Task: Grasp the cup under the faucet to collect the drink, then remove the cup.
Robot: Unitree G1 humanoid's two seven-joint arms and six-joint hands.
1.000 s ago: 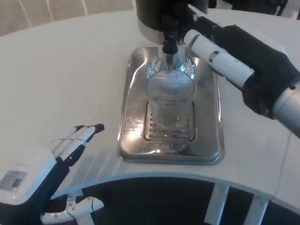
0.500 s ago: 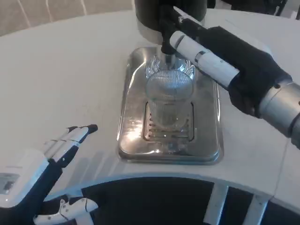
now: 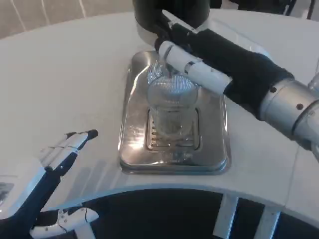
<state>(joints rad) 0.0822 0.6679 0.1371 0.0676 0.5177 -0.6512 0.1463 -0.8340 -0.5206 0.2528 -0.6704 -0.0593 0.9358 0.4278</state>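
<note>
**Q:** What occupies the lower left of the frame?

**A:** One left hand [image 3: 52, 162]. It hovers over the white table [image 3: 65, 79], fingers extended and slightly apart, holding nothing (a separate digit shows below the table edge, at the bottom of the frame).

**Q:** What is at the centre?

**A:** One steel drip tray [image 3: 130, 149], rectangular, with one slotted grate [image 3: 154, 142] set into it. One clear ribbed cup [image 3: 172, 107] stands upright on the grate. Count: one cup, one tray, one grate.

**Q:** Where is the cup relative to the dispenser?

**A:** Directly below it. One dark dispenser [image 3: 169, 10] sits at the top centre of the frame, behind the tray. Its faucet is covered by the hand in front of it.

**Q:** And the right side?

**A:** One right hand [image 3: 199, 52] reaches in from the right edge toward the upper centre, above the cup rim. Its fingers [image 3: 192, 69] lie against the dispenser front. Whether they are clamped on the faucet lever cannot be determined; the contact area is hidden. The hand does not touch the cup.

**Q:** Is liquid in the cup?

**A:** Cannot tell; the ribbed glass and reflections obscure it.
</note>
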